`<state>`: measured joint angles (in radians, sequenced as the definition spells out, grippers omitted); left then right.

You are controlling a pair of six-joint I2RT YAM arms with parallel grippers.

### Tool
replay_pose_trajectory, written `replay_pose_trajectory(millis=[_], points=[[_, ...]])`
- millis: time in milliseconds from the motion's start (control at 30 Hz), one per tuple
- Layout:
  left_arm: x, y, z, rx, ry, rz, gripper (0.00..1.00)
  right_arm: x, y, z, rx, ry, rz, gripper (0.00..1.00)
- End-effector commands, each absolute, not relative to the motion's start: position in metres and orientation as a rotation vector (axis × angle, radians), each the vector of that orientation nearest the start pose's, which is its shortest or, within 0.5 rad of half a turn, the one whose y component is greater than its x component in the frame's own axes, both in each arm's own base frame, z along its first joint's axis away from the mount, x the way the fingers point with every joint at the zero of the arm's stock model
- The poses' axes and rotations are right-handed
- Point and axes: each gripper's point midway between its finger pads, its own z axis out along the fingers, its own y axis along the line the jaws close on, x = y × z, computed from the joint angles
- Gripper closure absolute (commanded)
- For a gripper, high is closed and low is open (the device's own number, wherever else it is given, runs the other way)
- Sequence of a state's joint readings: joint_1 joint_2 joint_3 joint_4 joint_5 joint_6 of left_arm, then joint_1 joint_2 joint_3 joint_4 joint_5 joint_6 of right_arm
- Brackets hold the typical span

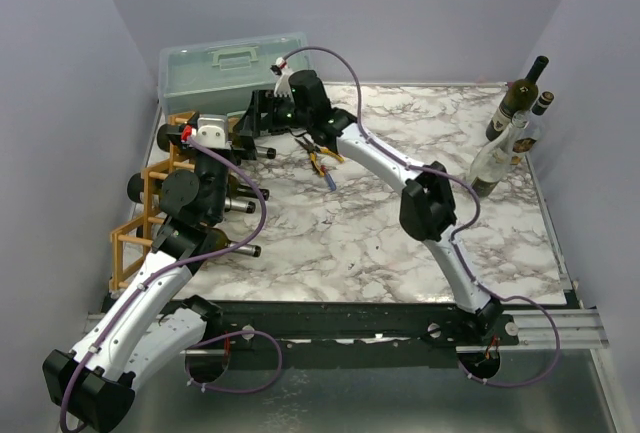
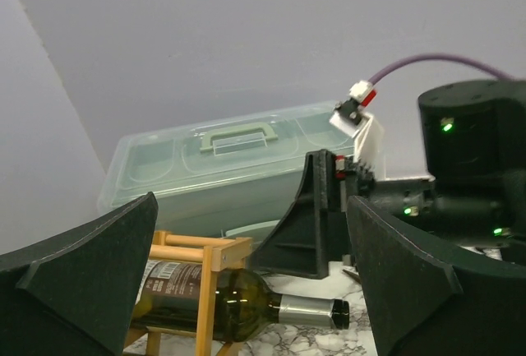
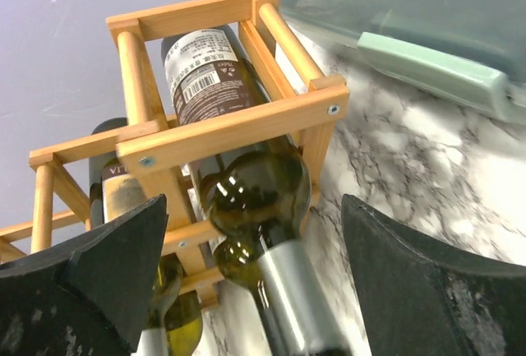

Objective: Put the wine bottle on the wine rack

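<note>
The wine rack (image 1: pixel 135 228), an orange-tan wooden lattice, stands at the table's left edge with several bottles lying in it. In the right wrist view a dark green wine bottle (image 3: pixel 246 183) lies in the rack's end cell (image 3: pixel 238 126), its silver-foiled neck pointing out. My right gripper (image 3: pixel 255 208) is open, its fingers above that neck, not touching it. The same bottle shows in the left wrist view (image 2: pixel 238 298). My left gripper (image 2: pixel 251 233) is open and empty above the rack, facing the right gripper (image 2: pixel 329 216).
A pale green plastic toolbox (image 1: pixel 225 68) stands right behind the rack. Pliers with yellow handles (image 1: pixel 322 158) lie on the marble table (image 1: pixel 400 243). Three upright bottles (image 1: pixel 515 113) stand at the back right corner. Walls close in on both sides.
</note>
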<state>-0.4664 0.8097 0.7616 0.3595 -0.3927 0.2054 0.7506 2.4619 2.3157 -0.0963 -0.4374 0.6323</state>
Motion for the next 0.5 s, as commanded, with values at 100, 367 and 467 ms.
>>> replay_pose_trajectory(millis=[100, 367, 467], points=[[0.317, -0.079, 0.393, 0.082, 1.251, -0.012, 0.02, 0.423, 0.467, 0.272, -0.515, 1.967, 0.998, 0.08], [0.316, -0.078, 0.393, 0.076, 1.250, -0.014, 0.02, 0.430, 0.367, 0.266, -0.380, 2.041, 0.778, 0.07], [0.317, -0.080, 0.391, 0.081, 1.255, -0.022, 0.02, 0.432, 0.321, 0.276, -0.307, 2.032, 0.712, 0.07]])
